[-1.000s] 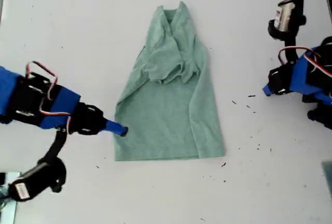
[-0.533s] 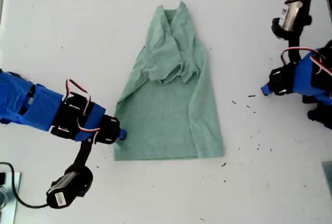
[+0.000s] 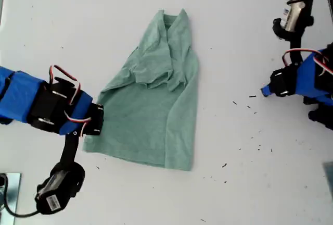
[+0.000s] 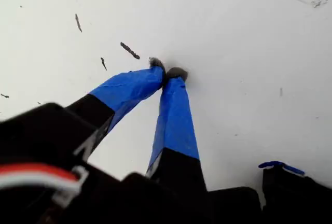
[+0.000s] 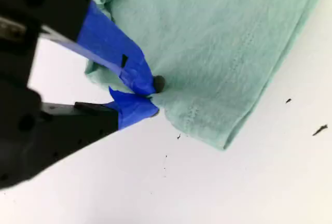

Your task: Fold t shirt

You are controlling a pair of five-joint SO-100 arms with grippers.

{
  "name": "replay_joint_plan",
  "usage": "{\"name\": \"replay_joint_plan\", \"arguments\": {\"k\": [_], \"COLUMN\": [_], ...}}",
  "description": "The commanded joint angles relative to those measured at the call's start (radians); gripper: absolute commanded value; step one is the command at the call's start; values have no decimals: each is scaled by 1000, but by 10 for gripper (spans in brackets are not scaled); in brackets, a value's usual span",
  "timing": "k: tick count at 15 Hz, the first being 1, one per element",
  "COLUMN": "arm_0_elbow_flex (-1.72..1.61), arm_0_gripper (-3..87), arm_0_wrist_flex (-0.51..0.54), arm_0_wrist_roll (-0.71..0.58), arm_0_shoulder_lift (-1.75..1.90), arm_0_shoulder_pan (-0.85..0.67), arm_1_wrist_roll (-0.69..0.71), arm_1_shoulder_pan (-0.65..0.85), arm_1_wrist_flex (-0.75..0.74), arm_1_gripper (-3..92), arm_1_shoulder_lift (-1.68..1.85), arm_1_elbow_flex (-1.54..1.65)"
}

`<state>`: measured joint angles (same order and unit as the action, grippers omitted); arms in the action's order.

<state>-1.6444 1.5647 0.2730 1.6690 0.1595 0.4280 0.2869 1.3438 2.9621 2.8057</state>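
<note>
A pale green t shirt point(image 3: 156, 100) lies partly folded on a white table point(image 3: 78, 22), neck end farthest from the camera. My second gripper point(image 5: 150, 97) meets the shirt's lower hem corner, jaws closed on the fabric edge. My first gripper point(image 4: 167, 73) rests well apart from the shirt, blue fingers point(image 4: 174, 115) together on bare table, apparently pinching nothing.

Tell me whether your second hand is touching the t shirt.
Touching. In the second wrist view, my second hand is closed on the t shirt at its hem edge, fabric pinched between the blue tips.
</note>
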Motion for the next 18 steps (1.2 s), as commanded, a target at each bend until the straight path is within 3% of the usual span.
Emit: {"name": "replay_joint_plan", "arguments": {"k": [1, 5, 8, 9, 10, 12, 14, 16, 18], "arm_0_elbow_flex": [112, 779, 827, 804, 807, 807, 781, 741, 393], "arm_0_gripper": [-1, -1, -1, 10, 150, 286, 294, 253, 64], "arm_0_wrist_flex": [11, 5, -161, -287, -342, -261, -164, -51, -5], "arm_0_wrist_roll": [-15, -198, -299, -353, -377, -385, -460, -477, -423], "arm_0_shoulder_lift": [81, -426, -594, -653, -747, -775, -468, -95, 364], "arm_0_shoulder_pan": [-48, -17, -11, -15, -38, -98, -109, -110, -153], "arm_1_wrist_roll": [-5, -6, -25, -31, -34, -37, -28, -20, -20], "arm_1_shoulder_pan": [-11, -12, -34, -37, -38, -40, -34, -28, -26], "arm_1_wrist_flex": [8, 8, 14, 14, 18, 23, 21, 20, 20], "arm_1_gripper": [25, 25, 25, 25, 25, 25, 25, 25, 25], "arm_1_shoulder_lift": [12, 15, 26, 34, 49, 78, 83, 83, 83], "arm_1_elbow_flex": [-9, -8, -5, 0, 3, 11, 12, 9, 11]}}
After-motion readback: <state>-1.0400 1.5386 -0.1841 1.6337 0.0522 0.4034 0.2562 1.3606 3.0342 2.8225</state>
